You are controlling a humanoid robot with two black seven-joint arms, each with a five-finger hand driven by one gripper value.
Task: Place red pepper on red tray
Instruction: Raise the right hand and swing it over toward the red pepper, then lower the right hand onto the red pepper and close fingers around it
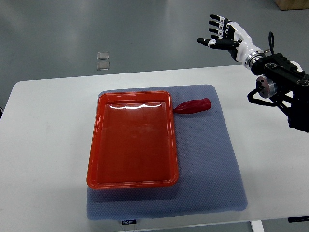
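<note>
A red pepper lies on the blue-grey mat, just right of the red tray's far right corner. The red tray sits on the mat's left half with nothing in it. My right hand hangs in the air beyond the table's far right edge, well above and right of the pepper, fingers spread and holding nothing. Its arm comes in from the right edge. The left arm does not show.
The white table carries the mat and tray. Two small clear squares lie on the grey floor beyond the table's far edge.
</note>
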